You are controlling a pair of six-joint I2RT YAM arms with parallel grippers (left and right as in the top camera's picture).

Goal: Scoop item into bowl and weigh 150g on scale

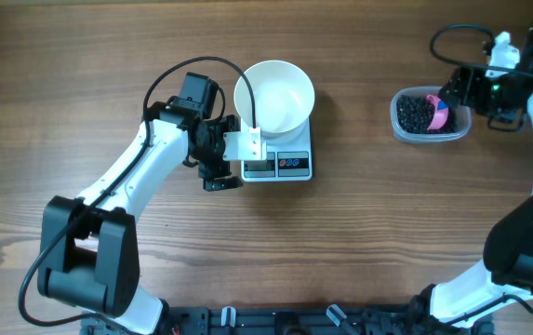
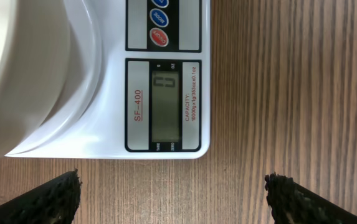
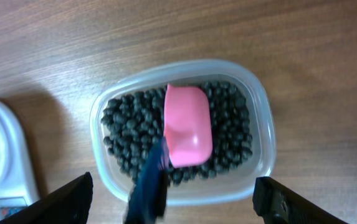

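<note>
We see the left claw point(image 1: 227, 154) spread fully wide and holding nothing. Its two dark fingertips point(image 2: 47, 199) stand on either side of the corner of the small white square kitchen scale point(image 1: 294, 164) and touch neither it nor the round white bowl point(image 1: 275, 93).

The right claw point(image 3: 178, 199) is also released. Its fingertips point(image 3: 290, 199) are wide apart, with the dark blue handle point(image 3: 148, 186) of the small pink plastic scoop point(image 3: 187, 127) between them, untouched.

The many small round shiny black beans point(image 3: 128, 124) lie loose in the clear rounded-rectangular plastic tub point(image 3: 256, 99), toward the far right corner of the wooden table point(image 1: 387, 233). The scoop rests on top of them.

The bowl sits on the scale near the middle of the table. The grey display point(image 2: 164, 106) reads zero.
</note>
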